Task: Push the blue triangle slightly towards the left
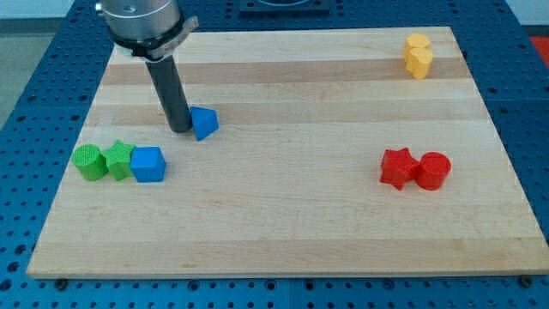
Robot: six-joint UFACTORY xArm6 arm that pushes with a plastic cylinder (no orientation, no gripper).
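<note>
The blue triangle [204,123] lies on the wooden board [283,215] in the upper left part of the view. My tip [180,129] stands right at the triangle's left side, touching or nearly touching it. The dark rod rises from there toward the view's top left.
A blue cube [148,164], a green star [118,160] and a green cylinder [87,161] sit in a row at the left. A red star [397,167] and red cylinder [434,170] sit at the right. A yellow block [418,55] is at the top right.
</note>
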